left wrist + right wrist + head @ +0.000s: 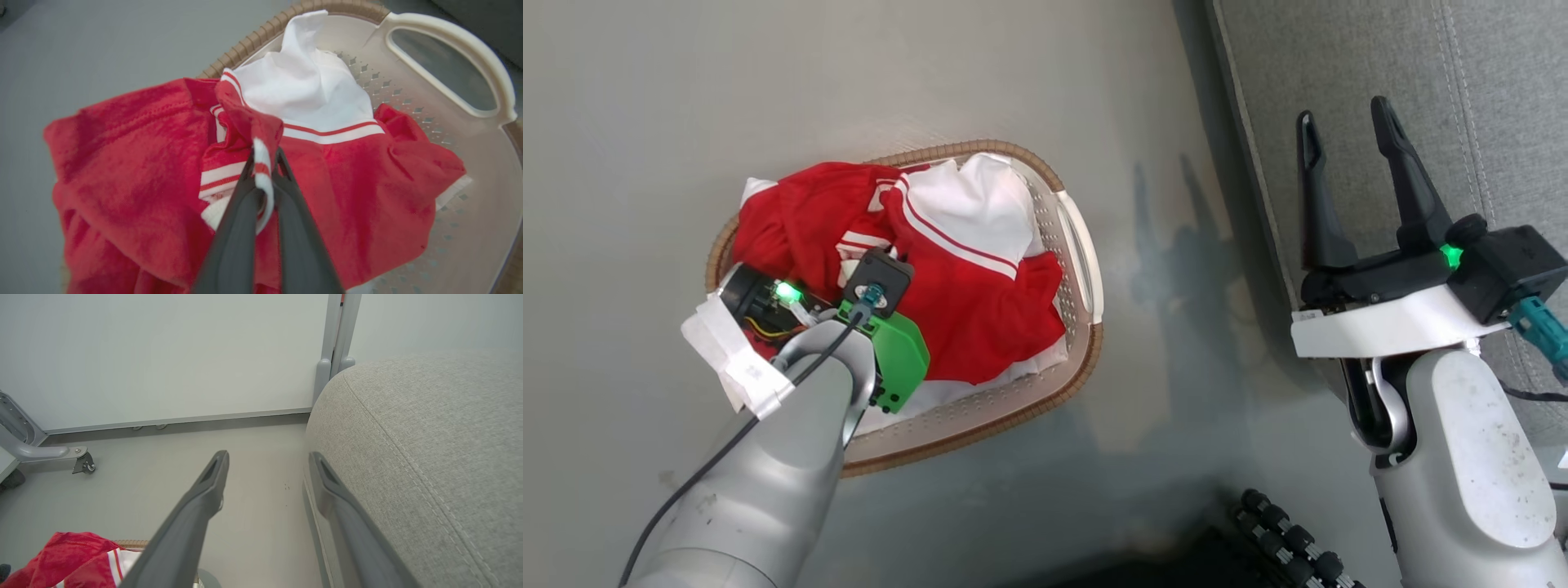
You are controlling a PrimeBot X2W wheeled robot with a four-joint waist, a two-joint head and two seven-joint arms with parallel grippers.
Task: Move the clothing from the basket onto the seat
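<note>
The clothing [980, 302], red with white panels and stripe trim, lies heaped in the oval white basket [1086, 269] on the floor. My left gripper [265, 163] reaches down into the basket [449, 36] and is shut on a red and white striped fold of the clothing [122, 163]. In the head view my left wrist covers its fingers. My right gripper [1343, 113] stands open and empty at the edge of the grey seat [1421, 65]. In the right wrist view the right gripper [269, 456] points along the floor, with the seat [429, 437] to its right and the clothing [69, 555] at lower left.
Grey floor lies around the basket. A pale wall panel with a castor foot [83, 461] and an upright grey post [339, 330] stands beyond the seat. Dark rollers of my base [1290, 539] show at the bottom of the head view.
</note>
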